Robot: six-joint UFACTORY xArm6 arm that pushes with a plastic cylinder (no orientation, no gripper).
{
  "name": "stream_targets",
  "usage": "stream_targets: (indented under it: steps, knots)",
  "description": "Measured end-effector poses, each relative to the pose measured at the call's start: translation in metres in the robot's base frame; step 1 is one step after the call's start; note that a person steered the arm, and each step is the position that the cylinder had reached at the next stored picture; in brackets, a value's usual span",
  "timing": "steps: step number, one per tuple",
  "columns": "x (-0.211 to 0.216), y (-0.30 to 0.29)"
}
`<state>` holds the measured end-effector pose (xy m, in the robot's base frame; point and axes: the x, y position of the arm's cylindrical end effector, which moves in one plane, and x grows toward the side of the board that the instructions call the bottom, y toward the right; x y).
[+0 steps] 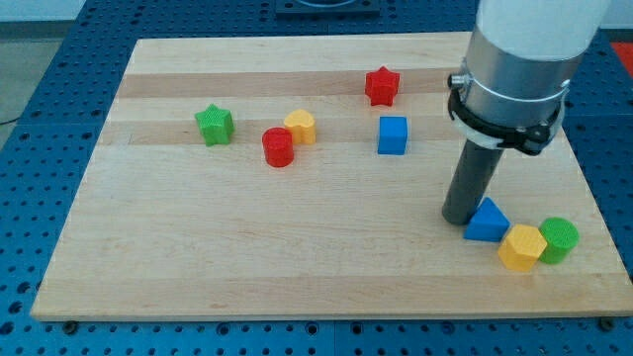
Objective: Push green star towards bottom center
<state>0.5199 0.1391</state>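
Much bare board point(247, 257) lies left of my tip point(461, 220), which touches the blue triangle point(486, 222); I carry no jaws. The green star point(214, 125) sits far left, without a clear long axis.

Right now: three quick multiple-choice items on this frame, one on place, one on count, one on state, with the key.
1. Where does the green star sit?
A. view's upper left
B. bottom centre
C. right edge

2. How many blue blocks?
A. one
B. two
C. three

3. My tip is:
A. against the green star
B. far from it, beside the blue triangle
C. out of view

Key: 1 A, it lies left of the red cylinder. 2 B, blue cube plus triangle. 3 B, rod's end meets the triangle's left side.
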Motion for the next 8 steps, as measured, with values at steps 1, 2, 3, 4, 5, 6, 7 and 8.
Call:
stream_targets:
  steps: [1, 2, 3, 4, 5, 6, 7, 8]
  knots:
    - [0.000, -0.006]
    - [0.000, 0.000]
    - [0.000, -0.006]
    - [0.009, -0.053]
    - [0.010, -0.183]
    - [-0.002, -0.311]
    - [-0.079, -0.397]
    - [-0.178, -0.398]
